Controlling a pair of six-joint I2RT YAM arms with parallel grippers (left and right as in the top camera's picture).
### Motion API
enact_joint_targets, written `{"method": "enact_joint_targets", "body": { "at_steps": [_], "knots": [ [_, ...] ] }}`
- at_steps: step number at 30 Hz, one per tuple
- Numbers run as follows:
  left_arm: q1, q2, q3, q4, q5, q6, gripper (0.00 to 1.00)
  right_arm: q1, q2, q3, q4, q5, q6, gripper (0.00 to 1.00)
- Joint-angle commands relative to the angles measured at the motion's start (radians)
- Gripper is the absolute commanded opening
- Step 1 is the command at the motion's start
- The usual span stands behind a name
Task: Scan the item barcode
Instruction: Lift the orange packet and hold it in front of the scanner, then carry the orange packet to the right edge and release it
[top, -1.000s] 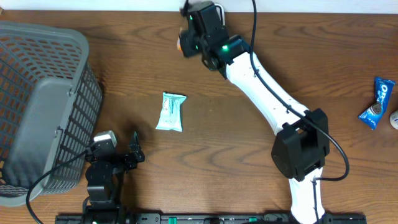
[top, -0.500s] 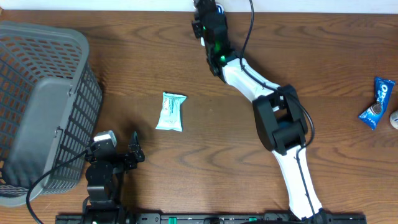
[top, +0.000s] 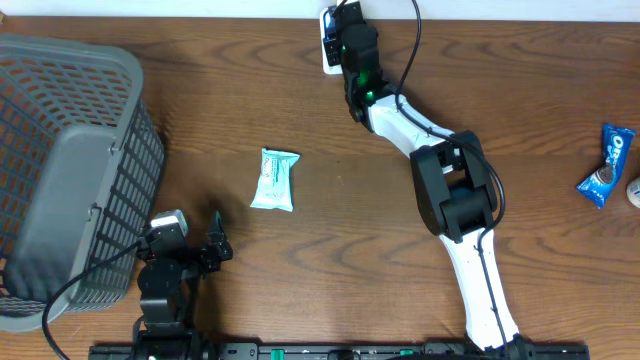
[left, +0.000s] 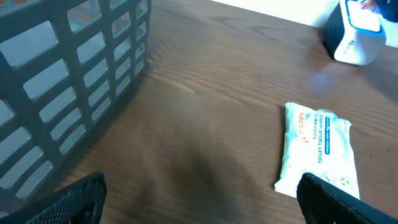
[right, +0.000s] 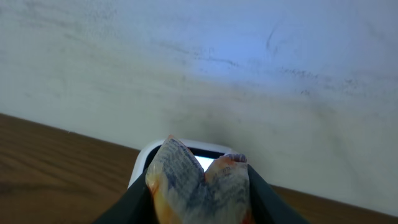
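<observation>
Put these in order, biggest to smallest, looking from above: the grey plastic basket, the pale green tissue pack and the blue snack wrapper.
1. The grey plastic basket, far the biggest.
2. Tied: the pale green tissue pack and the blue snack wrapper look about alike, so I won't rank them.

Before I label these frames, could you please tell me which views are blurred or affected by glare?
Right wrist: the crumpled packet fills the foreground out of focus, and a bluish glow spreads over the wall above the scanner. Left wrist: the wipes pack has legible print, while the nearby basket looks soft. Overhead: even light, sharp throughout.
</observation>
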Motion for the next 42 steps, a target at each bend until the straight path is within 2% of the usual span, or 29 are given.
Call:
{"method": "enact_joint_targets", "body": {
  "at_steps": [1,4,7,10,13,18,20,23,25,29,35,36,37,39,40,41,42],
  "knots": [
    [0.005,-0.002,-0.026,-0.006,-0.013,0.009,0.98,-0.005,-0.011,0.010,-0.010,-0.011,0.021,0.33],
    [0.005,-0.002,-0.026,-0.006,-0.013,0.009,0.98,-0.005,-0.037,0.010,-0.052,-0.008,0.032,0.33],
    [0.005,-0.002,-0.026,-0.006,-0.013,0.008,0.98,-0.011,-0.113,0.010,-0.168,0.015,0.035,0.32],
    [0.005,-0.002,-0.026,-0.006,-0.013,0.009,0.98,-0.026,-0.211,0.010,-0.321,0.129,0.033,0.31],
    [0.005,-0.002,-0.026,-0.006,-0.013,0.009,0.98,-0.055,-0.309,0.010,-0.495,0.261,-0.028,0.29],
    [0.005,-0.002,-0.026,-0.006,-0.013,0.008,0.98,-0.170,-0.406,0.010,-0.756,0.467,-0.055,0.27],
    [0.005,-0.002,-0.026,-0.006,-0.013,0.008,0.98,-0.257,-0.407,0.010,-0.837,0.511,-0.055,0.30],
    [0.005,-0.002,-0.026,-0.006,-0.013,0.009,0.98,-0.397,-0.389,0.009,-0.921,0.488,-0.022,0.26],
    [0.005,-0.002,-0.026,-0.006,-0.013,0.009,0.97,-0.498,-0.369,0.006,-0.957,0.394,0.036,0.24],
    [0.005,-0.002,-0.026,-0.006,-0.013,0.009,0.98,-0.649,-0.312,0.005,-0.996,0.172,0.093,0.29],
    [0.005,-0.002,-0.026,-0.006,-0.013,0.009,0.98,-0.787,-0.199,0.005,-1.011,0.141,0.117,0.32],
    [0.005,-0.002,-0.026,-0.006,-0.013,0.009,0.98,-0.797,-0.187,0.005,-1.009,0.141,0.117,0.33],
    [0.005,-0.002,-0.026,-0.006,-0.013,0.009,0.98,-0.805,-0.177,0.005,-1.008,0.141,0.117,0.41],
    [0.005,-0.002,-0.026,-0.006,-0.013,0.009,0.98,-0.813,-0.174,0.006,-1.000,0.141,0.116,0.67],
    [0.005,-0.002,-0.026,-0.006,-0.013,0.009,0.98,-0.812,-0.185,0.013,-1.002,0.141,0.110,0.85],
    [0.005,-0.002,-0.026,-0.006,-0.013,0.008,0.98,-0.809,-0.204,0.024,-1.009,0.141,0.105,0.97],
    [0.005,-0.002,-0.026,-0.006,-0.013,0.009,0.98,-0.804,-0.227,0.037,-1.019,0.140,0.106,0.99]
  ]
}}
